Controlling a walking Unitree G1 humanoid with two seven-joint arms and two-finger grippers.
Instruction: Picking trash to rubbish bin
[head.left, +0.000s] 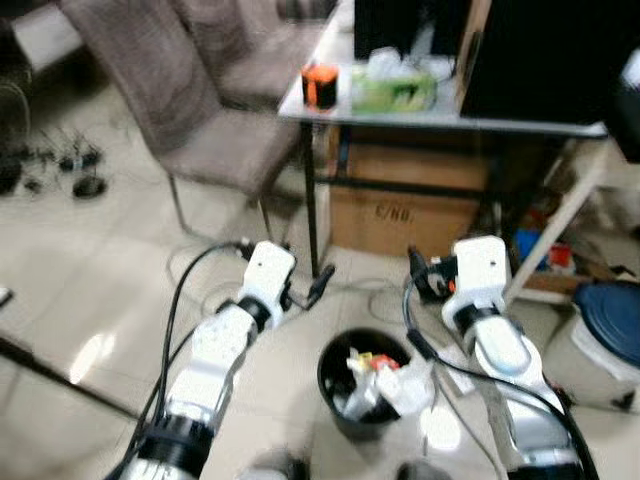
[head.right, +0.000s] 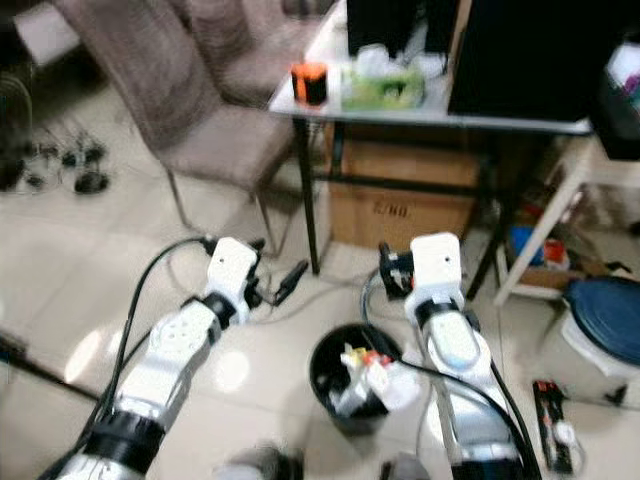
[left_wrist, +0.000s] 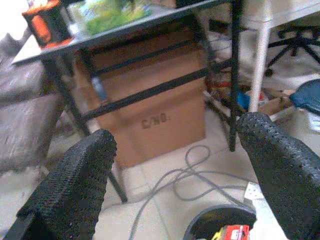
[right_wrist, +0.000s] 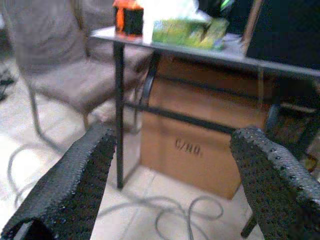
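- Trash (head.left: 385, 380): crumpled white paper or wrappers with a red scrap, heaped inside the black rubbish bin (head.left: 340, 398) on the floor between the two arms. It looks light, soft and easily crushed; a raised fold of the white wad would likely be the best hold, since a pinch on a loose corner may tear or slip.
- Left gripper (head.left: 318, 287): held forward over the floor, just beside the bin's rim; fingers (left_wrist: 75, 192) spread wide, holding nothing.
- Right gripper (head.left: 420, 272): raised on the bin's other side; fingers (right_wrist: 75, 185) likewise wide and empty.
- Surroundings: cardboard box (right_wrist: 200, 150) under the tabletop (head.left: 450, 118), which carries an orange cup (head.left: 321, 85) and a green tissue pack (head.left: 393, 92); cables (left_wrist: 200, 175) trail across the floor.
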